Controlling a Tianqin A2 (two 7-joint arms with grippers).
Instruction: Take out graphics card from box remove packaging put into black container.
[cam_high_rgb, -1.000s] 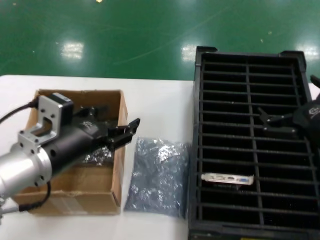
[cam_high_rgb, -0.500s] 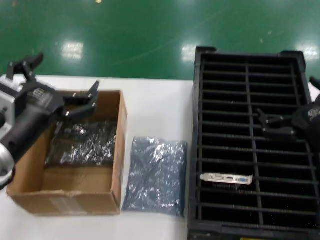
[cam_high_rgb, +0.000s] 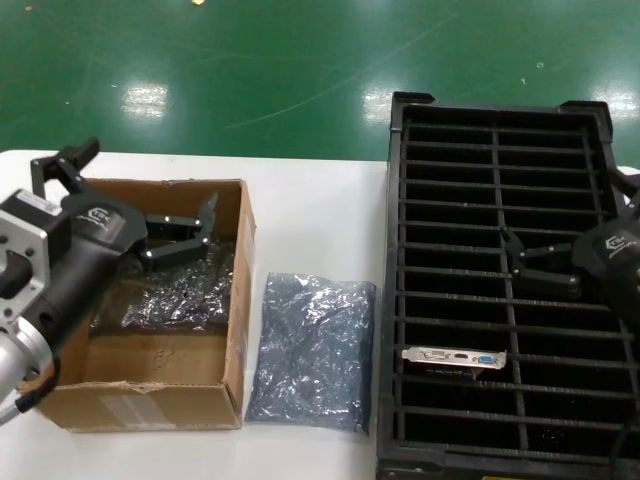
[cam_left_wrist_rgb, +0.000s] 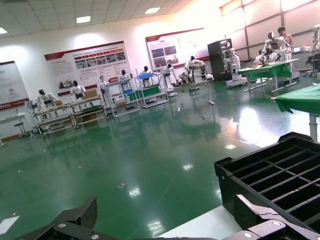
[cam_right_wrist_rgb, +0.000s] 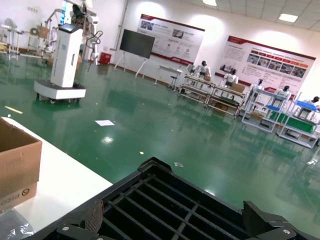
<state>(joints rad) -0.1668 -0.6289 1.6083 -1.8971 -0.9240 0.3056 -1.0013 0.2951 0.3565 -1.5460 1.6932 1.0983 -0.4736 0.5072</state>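
Right now the left gripper (cam_high_rgb: 135, 200) hangs over the far end of the box (cam_high_rgb: 150, 400), jaws spread wide and holding nothing. Under it, inside the box, lies a bagged item in crinkly packaging (cam_high_rgb: 170, 295), most likely another graphics card. 1 emptied bag (cam_high_rgb: 312, 350) lies flat on the table (cam_high_rgb: 310, 215) between the box and the black container (cam_high_rgb: 500, 110).

Over on the other side, the right gripper (cam_high_rgb: 518, 265) hovers above the container's middle rows, also open and empty. A graphics card (cam_high_rgb: 453, 357) already stands in a slot nearer the robot, its silver bracket and blue port facing up.

My guess is the job is at the reach-in step: the left gripper needs to come down into the box and close on the bagged item's edge.

Each gripper body carries a small white logo, too small to read. The box front has a pale label, also unreadable.
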